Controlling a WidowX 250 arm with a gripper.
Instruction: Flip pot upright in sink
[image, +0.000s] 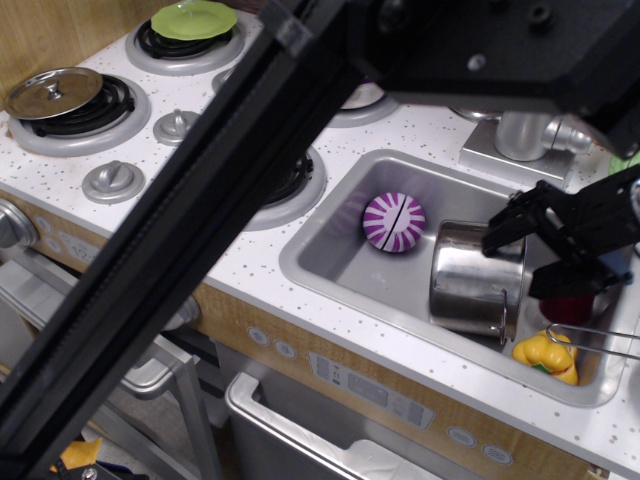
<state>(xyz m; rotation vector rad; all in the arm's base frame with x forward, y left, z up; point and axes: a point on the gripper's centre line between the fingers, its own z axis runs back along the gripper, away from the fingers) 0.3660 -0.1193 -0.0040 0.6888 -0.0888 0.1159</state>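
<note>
Look in the sink (330, 245). You have one shiny pot (472, 282) there. It sits near the right side, with its flat closed end up and tipped toward the back, so it is not upright yet.

Your claw (536, 255) is at the pot's top right edge. Its two black fingers (505, 229) are spread apart, one over the pot's back rim and one further right. It is not pinching anything.

Count what else is in the sink. There is one purple striped ball (393, 222), just left of the pot and not touching it. There is one dark red thing (570, 303) on the right, partly hidden by the claw. There is one yellow toy (546, 356) in the front right corner, with a thin wire (590, 335) over it.

On the white bench (240, 262) you can see one silver lid (52, 93) on a burner and one green plate (193, 19) on another burner. Two grey knobs (113, 180) show between them. One tap base (523, 134) stands behind the sink.

A big black arm (200, 230) crosses the view and hides much of the stove.
</note>
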